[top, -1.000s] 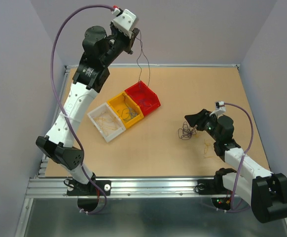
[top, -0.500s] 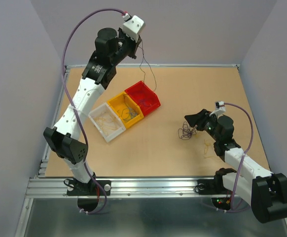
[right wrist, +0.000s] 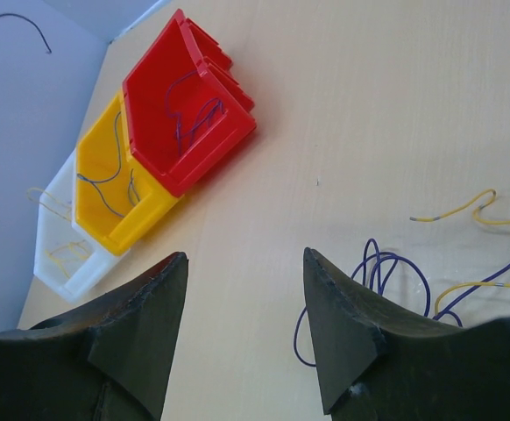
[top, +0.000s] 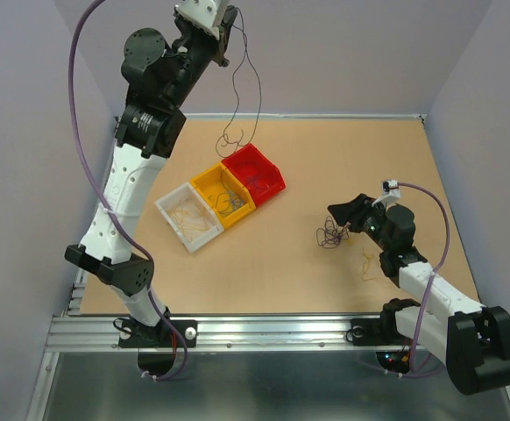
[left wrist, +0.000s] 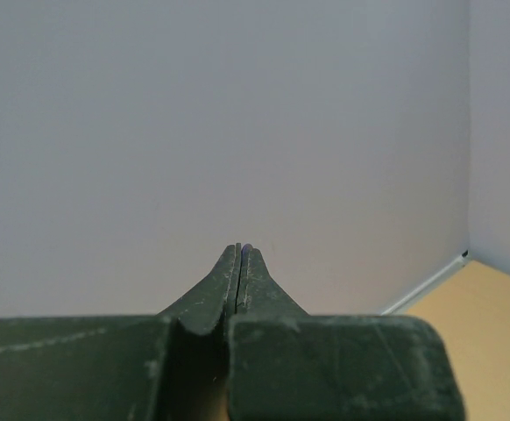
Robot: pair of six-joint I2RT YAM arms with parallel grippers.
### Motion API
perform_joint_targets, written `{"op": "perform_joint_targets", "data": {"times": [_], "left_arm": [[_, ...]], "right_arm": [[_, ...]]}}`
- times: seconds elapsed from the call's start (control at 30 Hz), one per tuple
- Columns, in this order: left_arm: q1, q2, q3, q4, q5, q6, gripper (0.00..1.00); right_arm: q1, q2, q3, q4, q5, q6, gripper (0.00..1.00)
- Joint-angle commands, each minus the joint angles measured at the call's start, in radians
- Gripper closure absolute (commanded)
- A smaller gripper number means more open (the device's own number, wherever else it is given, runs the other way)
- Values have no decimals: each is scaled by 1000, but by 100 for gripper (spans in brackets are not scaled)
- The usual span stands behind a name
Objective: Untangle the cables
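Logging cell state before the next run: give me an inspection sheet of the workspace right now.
Surface: tan table.
Job's things: thin wire dangling from left gripper; purple tangle and yellow wires on the table; more wires inside red bin, yellow bin, white bin.
Clutter: nothing seen.
Grippers: left gripper held high, fingers shut on thin wire; right gripper open, low beside tangle.
Cables: lavender arm cables, hanging free.
Surroundings: grey walls.

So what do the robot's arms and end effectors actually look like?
The left arm and right arm have white links, black joints and a lavender cable alongside. The left end effector and right end effector have dark, wedge-shaped fingers tapering to tips.
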Motion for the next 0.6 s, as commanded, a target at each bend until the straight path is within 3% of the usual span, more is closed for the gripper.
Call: {"op": "perform_joint_targets", "data": {"times": [0.0, 0.3, 0.57], "left_arm": [[-12, 54, 31, 44, -8, -18, 100], [-13, 48, -96, 54, 27, -44, 100], [-9, -55, -533, 204, -21, -2, 100]], "right_arm": [[-1, -1, -20, 68, -15, 6, 39], [-1, -10, -22, 73, -24, 12, 39], [-1, -21, -25, 73, -27, 14, 39]]}}
